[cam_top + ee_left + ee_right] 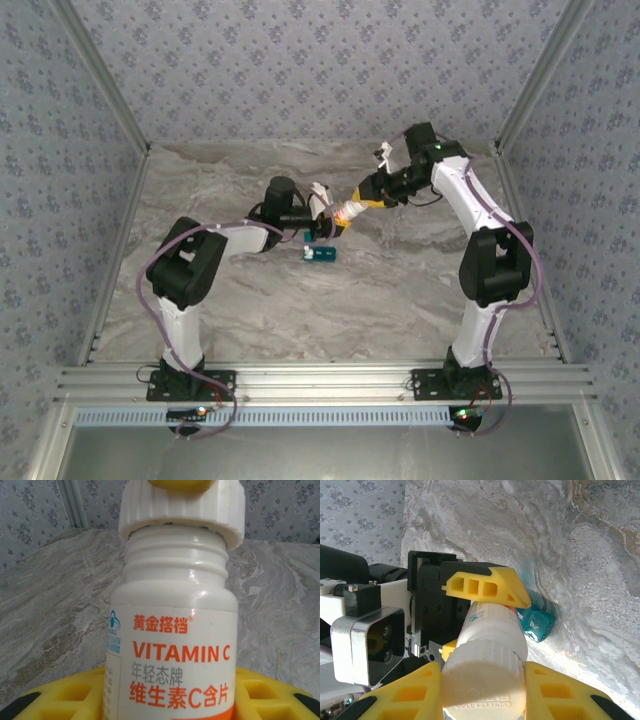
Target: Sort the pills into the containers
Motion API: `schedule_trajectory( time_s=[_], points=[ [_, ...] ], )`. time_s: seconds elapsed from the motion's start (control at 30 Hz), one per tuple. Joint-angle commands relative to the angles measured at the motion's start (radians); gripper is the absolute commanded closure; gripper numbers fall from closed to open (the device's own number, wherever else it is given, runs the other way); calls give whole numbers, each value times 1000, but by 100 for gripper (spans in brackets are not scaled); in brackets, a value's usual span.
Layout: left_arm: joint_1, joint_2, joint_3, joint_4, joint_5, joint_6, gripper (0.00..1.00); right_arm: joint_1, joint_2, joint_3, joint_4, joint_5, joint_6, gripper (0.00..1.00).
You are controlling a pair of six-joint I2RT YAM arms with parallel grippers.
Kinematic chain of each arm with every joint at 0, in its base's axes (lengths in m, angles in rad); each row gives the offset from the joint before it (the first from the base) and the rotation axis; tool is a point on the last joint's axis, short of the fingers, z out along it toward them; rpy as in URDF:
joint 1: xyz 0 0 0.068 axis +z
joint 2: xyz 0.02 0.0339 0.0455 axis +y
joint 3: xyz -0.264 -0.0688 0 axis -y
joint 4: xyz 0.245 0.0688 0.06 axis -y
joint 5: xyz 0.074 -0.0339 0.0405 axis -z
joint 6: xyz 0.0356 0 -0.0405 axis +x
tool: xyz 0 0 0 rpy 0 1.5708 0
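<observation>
A white vitamin C bottle with orange lettering is held in the air above the table, and my left gripper is shut on its body. Its white ribbed cap sits at the top of the neck with the threads showing below it. My right gripper is shut on that cap from both sides. In the top view the two grippers meet at the bottle near the table's middle. The teal-blue pill box lies on the table just below them, and its end peeks out past the bottle. White pills are visible at the box's left end in the top view.
The marble-patterned table is walled by patterned panels on three sides. An aluminium rail runs along the near edge by the arm bases.
</observation>
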Motion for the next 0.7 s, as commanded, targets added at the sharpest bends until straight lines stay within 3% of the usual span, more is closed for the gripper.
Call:
schedule_trajectory(
  time_s=[0.0, 0.43, 0.67],
  points=[
    [-7, -87, 12, 52, 43, 23, 100, -20, -12, -41, 4, -20, 5, 71],
    [-17, -95, 45, 21, 50, 41, 100, 12, -2, -45, 33, -66, 11, 71],
    [-25, -97, 51, -6, 39, 61, 100, 19, 25, -79, 111, -137, 125, 70]
  ],
)
